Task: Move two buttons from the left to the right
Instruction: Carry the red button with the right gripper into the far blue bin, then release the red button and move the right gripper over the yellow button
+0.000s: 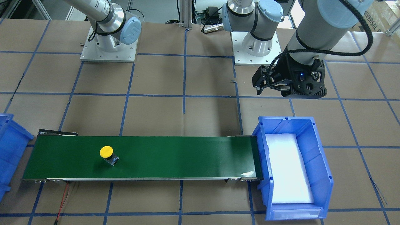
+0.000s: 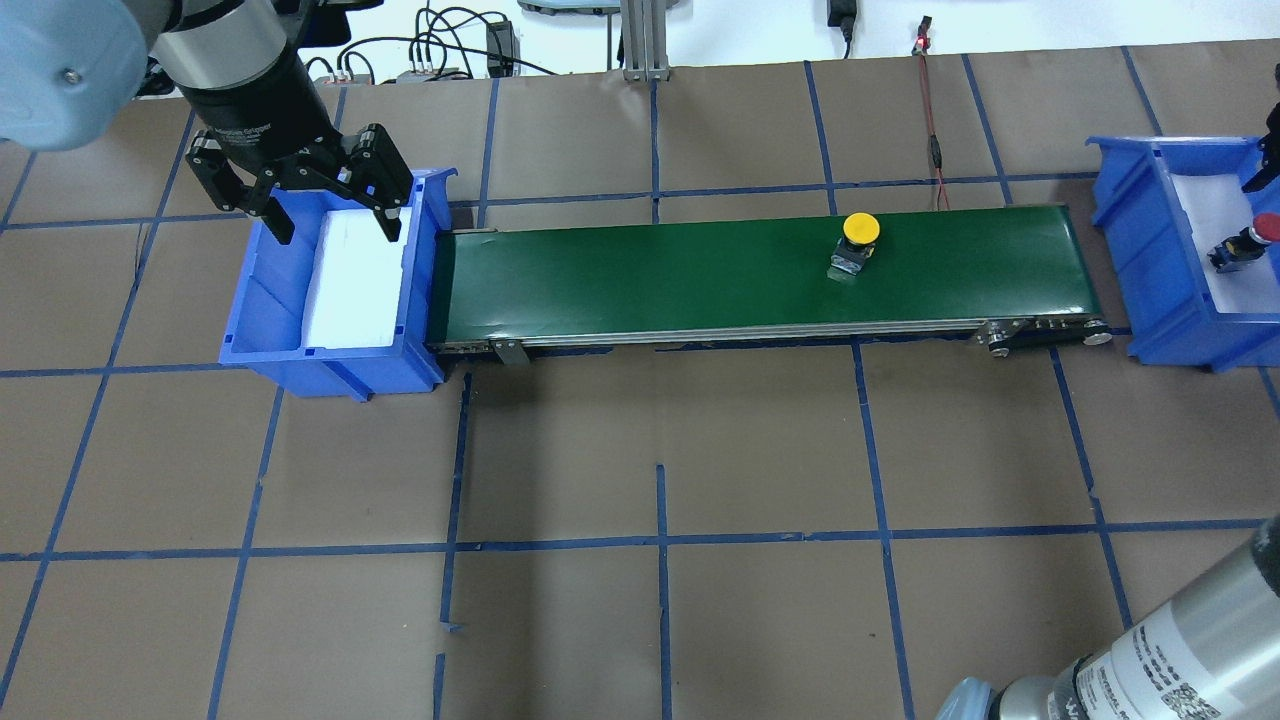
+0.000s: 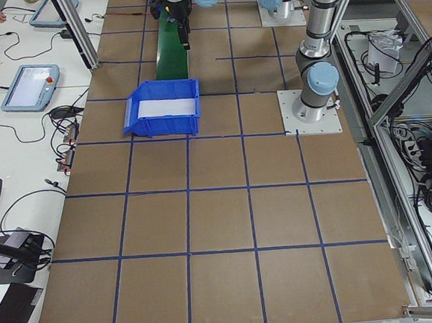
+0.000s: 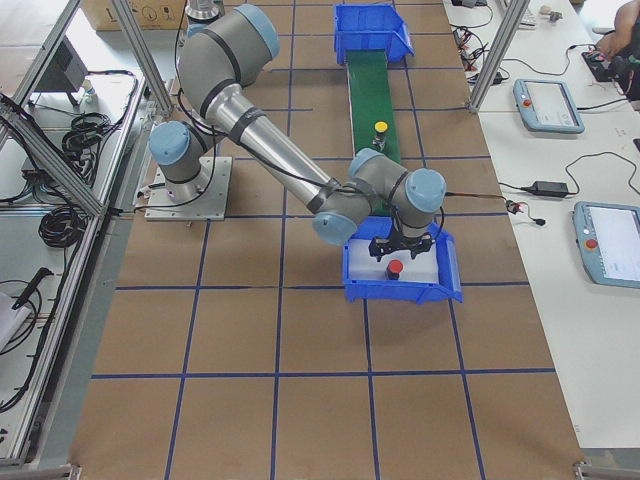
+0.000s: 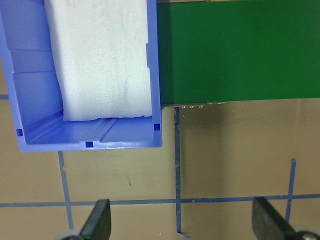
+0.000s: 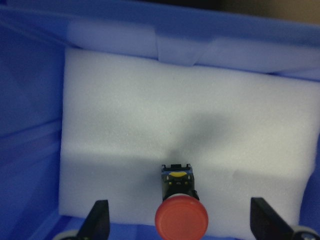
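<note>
The yellow-capped button stands on the green conveyor belt, toward its right end; it also shows in the front view. The red-capped button lies on white foam in the right blue bin. My right gripper is open above that bin, with the red button below and between its fingers, untouched. My left gripper is open and empty over the table beside the left blue bin. That bin holds only white foam.
The belt runs between the two bins on a brown table marked with blue tape lines. A red wire leads from the back edge to the belt. The right arm's upper links hang over the table's near right corner.
</note>
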Robot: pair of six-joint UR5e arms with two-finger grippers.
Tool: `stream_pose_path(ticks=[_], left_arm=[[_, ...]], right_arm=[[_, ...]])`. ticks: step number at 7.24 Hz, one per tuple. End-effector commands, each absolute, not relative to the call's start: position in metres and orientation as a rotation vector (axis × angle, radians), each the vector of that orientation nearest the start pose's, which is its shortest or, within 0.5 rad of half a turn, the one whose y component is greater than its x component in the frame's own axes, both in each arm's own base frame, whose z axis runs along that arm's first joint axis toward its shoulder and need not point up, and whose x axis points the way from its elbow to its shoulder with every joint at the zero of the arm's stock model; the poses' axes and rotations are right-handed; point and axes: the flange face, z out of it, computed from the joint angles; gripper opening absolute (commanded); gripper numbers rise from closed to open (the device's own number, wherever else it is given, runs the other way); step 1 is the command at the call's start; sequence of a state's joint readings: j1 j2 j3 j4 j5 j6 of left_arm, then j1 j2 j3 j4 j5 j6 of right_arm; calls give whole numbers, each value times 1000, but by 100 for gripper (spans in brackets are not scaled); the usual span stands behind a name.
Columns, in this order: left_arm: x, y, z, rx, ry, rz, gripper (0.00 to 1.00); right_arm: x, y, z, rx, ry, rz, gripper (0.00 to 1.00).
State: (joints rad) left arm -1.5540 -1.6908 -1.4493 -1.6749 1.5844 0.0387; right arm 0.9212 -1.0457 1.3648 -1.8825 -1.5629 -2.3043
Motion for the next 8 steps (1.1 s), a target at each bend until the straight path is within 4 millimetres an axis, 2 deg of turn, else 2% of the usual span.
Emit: stream_pose_path(ticks=[1,3,4,5,6,8], left_arm=[[-123,-534,477,37,3125,159,100],[-123,-534,476,37,3125,161,100],[-123,-534,477,40,3125,159,100],[-123,-533,477,42,3125,157,100],[-123,-534,476,40,3125,161,100],[-123,-534,476,42,3125,166,100]], right_arm=[[-236,-636,350,-2309,2122,-16,100],[-146,-659,360,-2284,2161,-22,100],[-106,-666,355,-2279,2153,-17,100],[-80,-669,348,-2224,2193,-8,100],[-46,-671,330,-2169,2219,10,100],[-12,-660,291,-2167,2272,-24,100]])
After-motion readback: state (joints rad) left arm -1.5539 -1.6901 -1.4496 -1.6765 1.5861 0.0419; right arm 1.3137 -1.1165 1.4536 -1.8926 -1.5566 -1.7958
